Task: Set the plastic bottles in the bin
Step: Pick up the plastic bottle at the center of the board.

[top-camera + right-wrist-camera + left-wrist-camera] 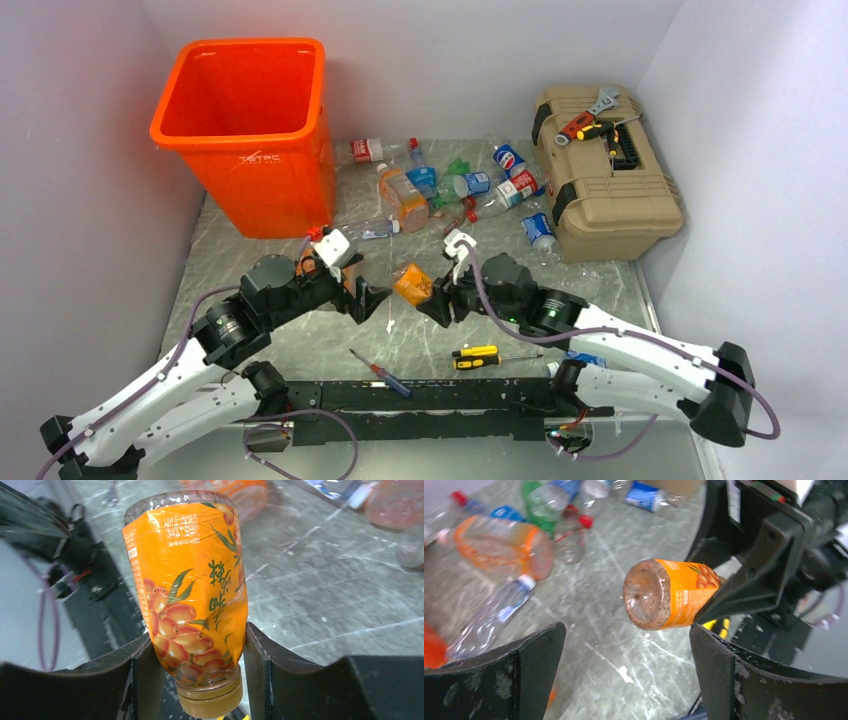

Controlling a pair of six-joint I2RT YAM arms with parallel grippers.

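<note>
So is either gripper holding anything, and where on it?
Right gripper is shut on the orange-labelled bottle, clamped across the neck end of its label. Left gripper is open, holding nothing.

A robot lab test booth: plain white walls (90,150) enclose a grey marbled table (600,285) carrying two robot arms (150,390), a toolbox (610,190) and a screwdriver (476,356).
</note>
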